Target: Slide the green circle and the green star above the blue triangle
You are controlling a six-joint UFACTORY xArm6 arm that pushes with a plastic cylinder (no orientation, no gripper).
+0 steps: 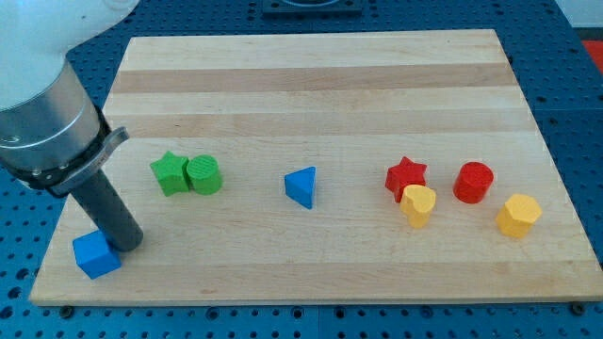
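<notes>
The green star (170,173) and the green circle (203,175) sit side by side, touching, at the board's left middle. The blue triangle (301,186) lies to their right, near the board's centre, apart from them. My tip (129,244) is at the lower left, below and left of the green star, with its end right beside a blue cube (96,254). The rod slants up to the left into the grey arm body.
A red star (405,176) touches a yellow heart-like block (418,204) at right. A red circle (473,182) and a yellow hexagon (518,215) lie further right. The wooden board (320,66) has blue pegboard around it.
</notes>
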